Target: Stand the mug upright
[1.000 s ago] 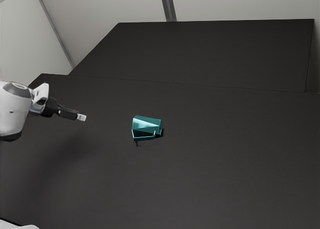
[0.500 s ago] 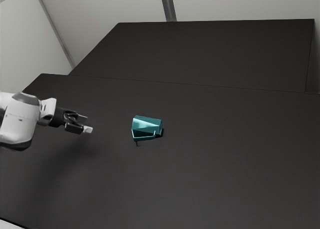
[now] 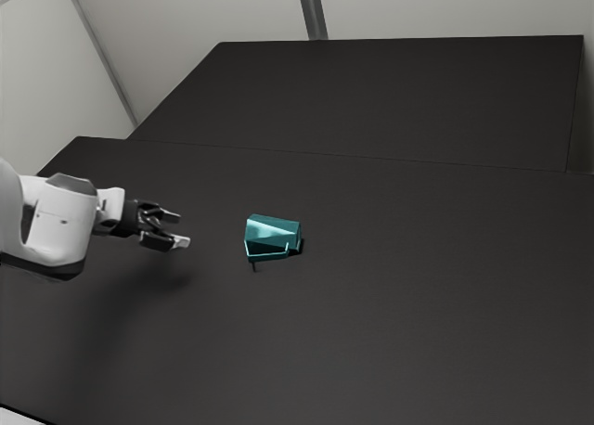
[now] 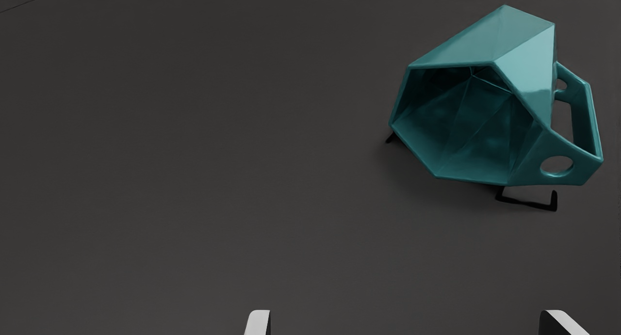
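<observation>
The gripper [image 3: 181, 230] holds its fingers spread, well apart from the mug. At three o'clock from it in the exterior view, the teal faceted mug [image 3: 273, 234] lies on its side on the dark tabletop [image 3: 399, 304], its mouth toward the wrist camera. Farther off, toward twelve o'clock, a thin seam [image 3: 371, 156] crosses the surface.
</observation>
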